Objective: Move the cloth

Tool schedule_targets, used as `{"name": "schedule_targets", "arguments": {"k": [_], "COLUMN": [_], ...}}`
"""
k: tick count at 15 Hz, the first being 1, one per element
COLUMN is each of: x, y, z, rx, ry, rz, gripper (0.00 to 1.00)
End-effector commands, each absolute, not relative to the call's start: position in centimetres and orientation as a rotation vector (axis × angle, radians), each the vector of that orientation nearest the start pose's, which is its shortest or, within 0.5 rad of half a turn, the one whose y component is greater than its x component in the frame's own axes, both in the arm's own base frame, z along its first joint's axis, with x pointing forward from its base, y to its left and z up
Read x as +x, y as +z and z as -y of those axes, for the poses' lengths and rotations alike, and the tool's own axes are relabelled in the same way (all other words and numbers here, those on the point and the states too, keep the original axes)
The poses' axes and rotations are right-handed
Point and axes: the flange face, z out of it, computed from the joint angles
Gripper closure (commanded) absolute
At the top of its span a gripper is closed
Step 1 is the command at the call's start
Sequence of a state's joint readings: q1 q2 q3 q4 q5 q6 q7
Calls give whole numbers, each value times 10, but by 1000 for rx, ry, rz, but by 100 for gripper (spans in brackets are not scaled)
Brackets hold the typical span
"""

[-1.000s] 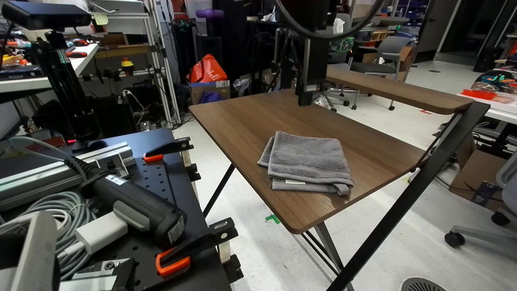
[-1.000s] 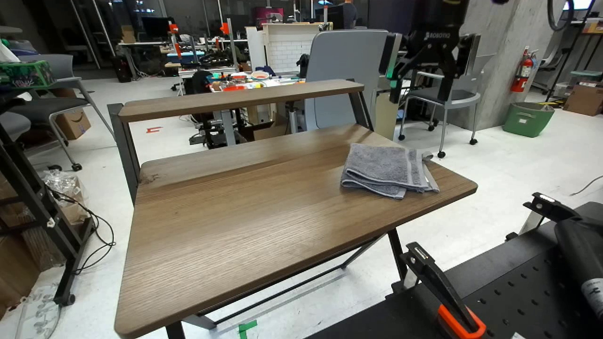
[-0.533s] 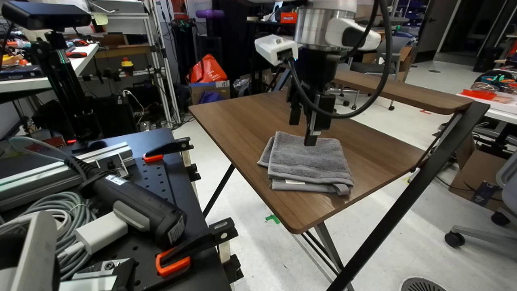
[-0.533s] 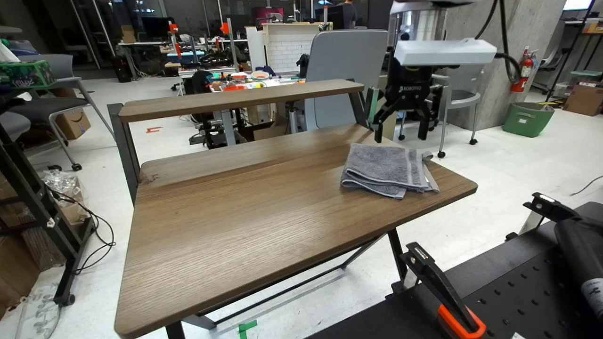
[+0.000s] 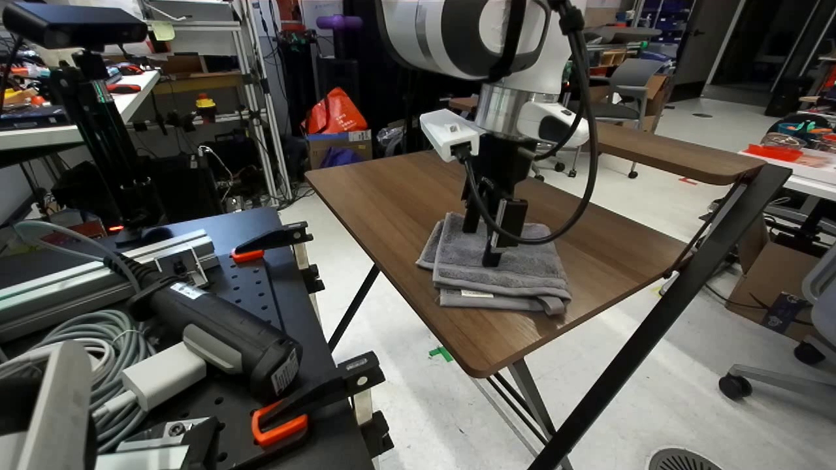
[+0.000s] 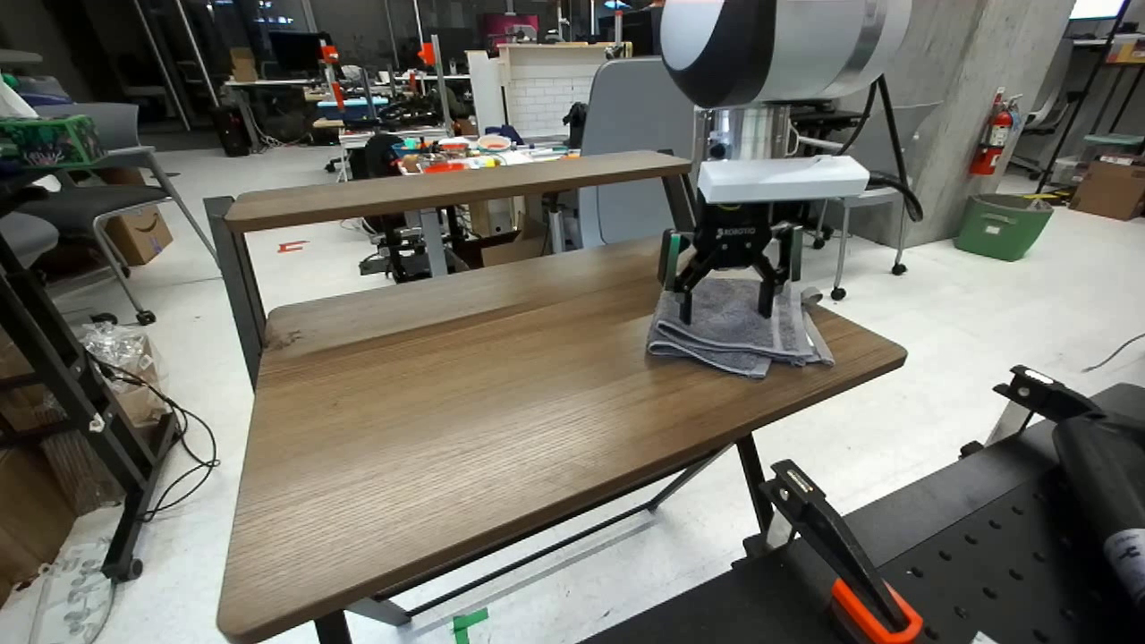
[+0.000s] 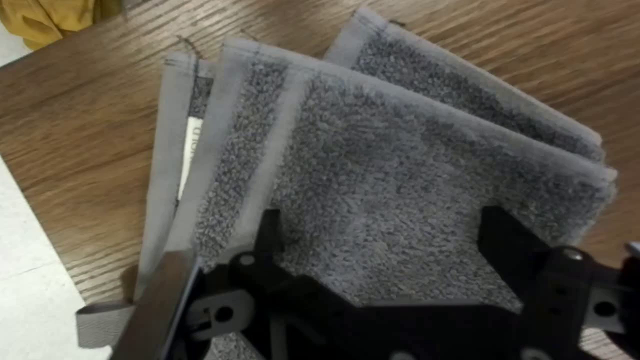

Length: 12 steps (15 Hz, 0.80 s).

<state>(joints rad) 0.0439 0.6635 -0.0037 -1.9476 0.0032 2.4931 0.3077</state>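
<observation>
The grey folded cloth [image 5: 457, 261] lies on the brown wooden tabletop [image 5: 398, 189], near one corner; it also shows in an exterior view [image 6: 729, 344] and fills most of the wrist view [image 7: 380, 150]. Its layers are slightly fanned, with a white tag at one edge. My gripper [image 5: 481, 247] points straight down over the cloth, in both exterior views [image 6: 725, 317]. In the wrist view the fingertips [image 7: 383, 212] are wide apart with cloth surface between them. The gripper is open. The fingertips are at or just above the top layer; I cannot tell whether they touch.
A raised wooden shelf [image 6: 456, 190] runs along one side of the table on black legs [image 5: 659, 313]. A black bench with orange-handled clamps [image 5: 326, 391] stands beside the table across a floor gap. A grey chair back [image 6: 640, 134] stands behind the shelf.
My gripper has come down from high above the table to the cloth, with the arm following into view. The gripper stays open. The cloth has not moved.
</observation>
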Motion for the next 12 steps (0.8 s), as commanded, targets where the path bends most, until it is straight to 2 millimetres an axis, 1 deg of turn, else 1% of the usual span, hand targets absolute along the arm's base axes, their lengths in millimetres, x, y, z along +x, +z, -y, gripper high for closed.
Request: {"name": "schedule_targets", "arguments": {"k": [1,3,5,10,12], "x": [614,618,622,633,636], "y": [110,108,112,122,124], "z": [-51,-71,-96,-171,-198], "rx": [-3142,-3151,-3158,-3177,-3180], "ry": [214,217,217,204,205], "rz": [-405,-370,-308,-138,-85], "gripper": [0,0,0,0,0]}}
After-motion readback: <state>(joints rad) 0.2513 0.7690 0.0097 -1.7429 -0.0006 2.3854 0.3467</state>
